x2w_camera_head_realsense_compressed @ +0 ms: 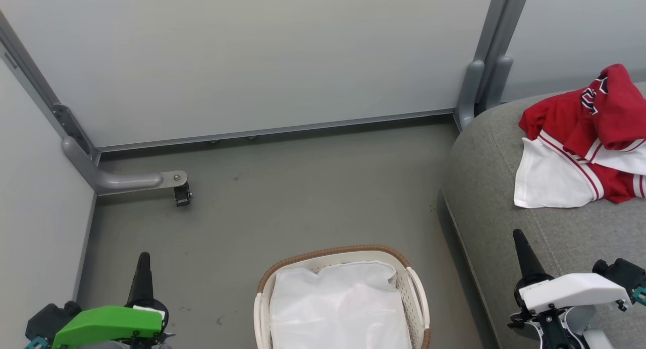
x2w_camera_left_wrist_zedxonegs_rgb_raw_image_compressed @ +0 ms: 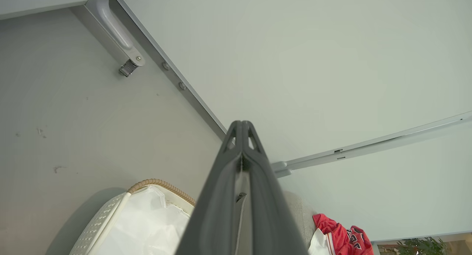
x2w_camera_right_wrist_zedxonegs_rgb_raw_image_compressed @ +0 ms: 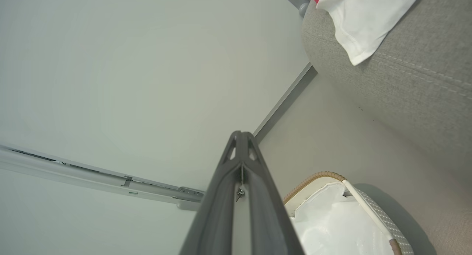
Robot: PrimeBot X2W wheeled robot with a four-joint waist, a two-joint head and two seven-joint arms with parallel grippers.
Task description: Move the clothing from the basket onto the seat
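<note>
The red-and-white clothing (x2w_camera_head_realsense_compressed: 585, 142) lies heaped on the grey seat (x2w_camera_head_realsense_compressed: 494, 187) at the right, a white panel hanging toward the seat's front. The white basket (x2w_camera_head_realsense_compressed: 419, 298) with a brown woven rim stands on the floor at bottom centre, holding just a white sheet (x2w_camera_head_realsense_compressed: 338, 308). My left gripper (x2w_camera_head_realsense_compressed: 144, 260) is shut and empty at the lower left, left of the basket. My right gripper (x2w_camera_head_realsense_compressed: 520, 240) is shut and empty over the seat's front edge, below the clothing. The wrist views show each pair of fingers pressed together (x2w_camera_left_wrist_zedxonegs_rgb_raw_image_compressed: 241, 128) (x2w_camera_right_wrist_zedxonegs_rgb_raw_image_compressed: 241, 137), with the basket (x2w_camera_left_wrist_zedxonegs_rgb_raw_image_compressed: 110, 210) (x2w_camera_right_wrist_zedxonegs_rgb_raw_image_compressed: 383, 222) and clothing (x2w_camera_left_wrist_zedxonegs_rgb_raw_image_compressed: 343, 240) (x2w_camera_right_wrist_zedxonegs_rgb_raw_image_compressed: 361, 23) beside them.
Pale partition walls (x2w_camera_head_realsense_compressed: 252, 61) close the space at the back and left. A grey metal foot with a caster (x2w_camera_head_realsense_compressed: 181, 192) sticks out over the floor at the left. Bare grey floor (x2w_camera_head_realsense_compressed: 303, 197) lies between the wall, basket and seat.
</note>
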